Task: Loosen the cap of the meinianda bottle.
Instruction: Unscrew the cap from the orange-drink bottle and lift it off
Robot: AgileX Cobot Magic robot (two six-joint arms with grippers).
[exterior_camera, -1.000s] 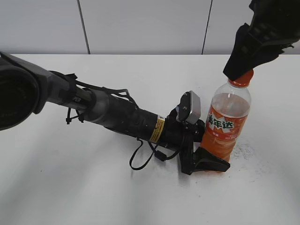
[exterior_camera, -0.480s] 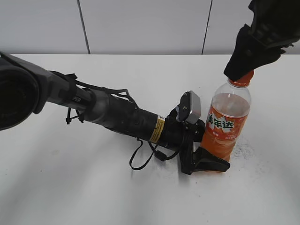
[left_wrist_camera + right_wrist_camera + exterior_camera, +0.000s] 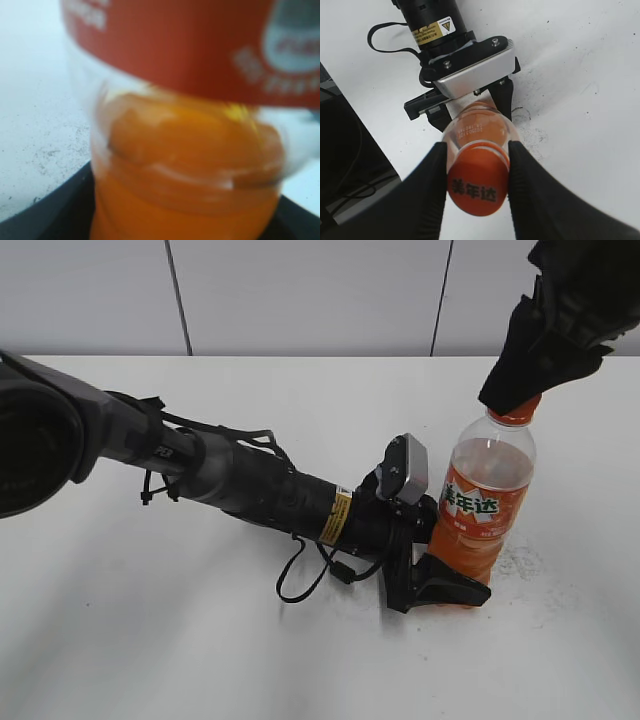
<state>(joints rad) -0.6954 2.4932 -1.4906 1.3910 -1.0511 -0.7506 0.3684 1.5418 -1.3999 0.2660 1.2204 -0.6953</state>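
Observation:
The meinianda bottle (image 3: 483, 508) stands upright on the white table, clear plastic with orange drink and an orange label. My left gripper (image 3: 440, 585) is shut on its lower body; in the left wrist view the bottle (image 3: 190, 165) fills the frame, blurred. My right gripper (image 3: 520, 380) comes down from the upper right and is shut on the orange cap (image 3: 477, 185). In the right wrist view both black fingers press the cap's sides, and dark characters show on its top. In the exterior view part of the orange cap shows below the fingers.
The left arm (image 3: 250, 490) lies low across the table from the left, with a loose black cable loop (image 3: 300, 585) beneath it. A grey panelled wall (image 3: 300, 295) runs behind the table. Dark specks mark the table (image 3: 525, 560) by the bottle's base.
The right gripper has turned slightly on the cap. The bottle and the left arm have not moved.

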